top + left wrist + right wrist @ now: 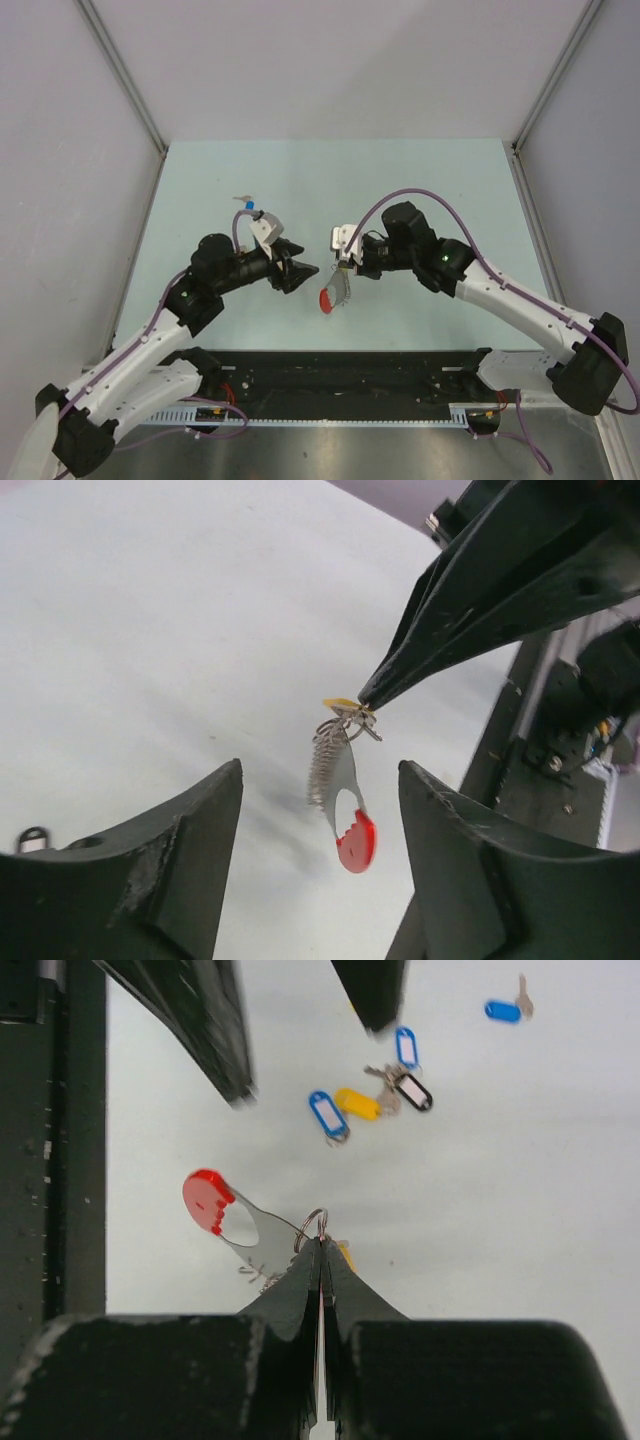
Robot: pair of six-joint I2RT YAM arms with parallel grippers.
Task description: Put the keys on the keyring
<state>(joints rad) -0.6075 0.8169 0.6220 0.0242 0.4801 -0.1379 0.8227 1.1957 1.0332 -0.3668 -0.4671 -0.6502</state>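
Note:
My right gripper (321, 1242) is shut on the small wire ring of the keyring (250, 1232), a grey metal piece with a red plastic end (205, 1200), and holds it above the table; a yellow tag hangs behind the fingertips. In the top view the keyring (333, 292) dangles below the right gripper (347, 265). My left gripper (320, 770) is open and empty, its jaws just short of the hanging keyring (340, 790) without touching it. Loose keys with blue, yellow and dark tags (370, 1090) lie on the table beyond it.
One more blue-tagged key (503, 1010) lies apart from the cluster and shows in the top view (250, 204) at the table's back left. A small dark-tagged key (32, 838) lies beside the left finger. Grey walls flank the pale green table (450, 190).

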